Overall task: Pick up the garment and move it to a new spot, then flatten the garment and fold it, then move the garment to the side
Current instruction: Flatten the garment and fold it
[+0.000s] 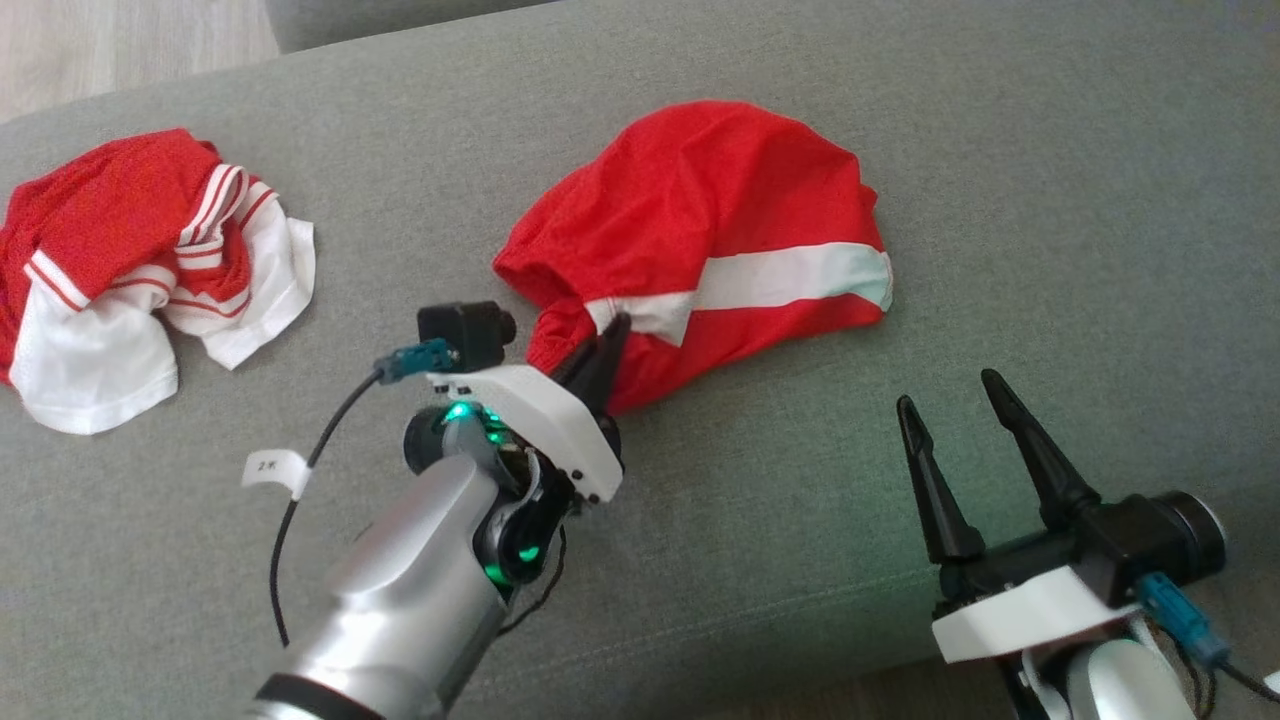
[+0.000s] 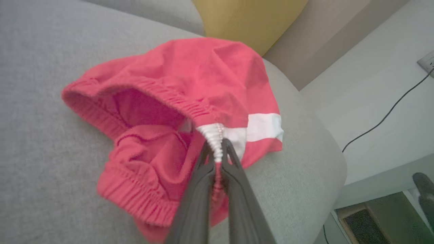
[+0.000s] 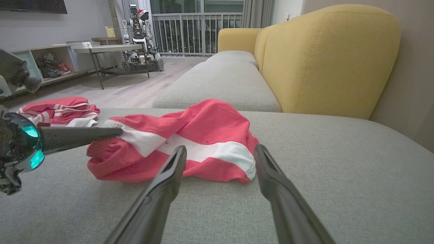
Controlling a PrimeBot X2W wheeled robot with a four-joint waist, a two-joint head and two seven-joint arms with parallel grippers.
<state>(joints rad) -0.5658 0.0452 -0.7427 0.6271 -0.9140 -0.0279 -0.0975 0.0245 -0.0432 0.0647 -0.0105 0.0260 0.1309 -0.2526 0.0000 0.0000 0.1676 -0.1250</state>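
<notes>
Left wrist view | left gripper (image 2: 217, 146) clamped on garment (image 2: 203, 74) | right gripper (image 1: 948, 390) wide open

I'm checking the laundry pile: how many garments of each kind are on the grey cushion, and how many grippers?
Red shorts with a white stripe: 1
Red-and-white crumpled garment: 1
Grippers: 2 (left gripper shut on the shorts, right gripper open)
Total: 4
</notes>
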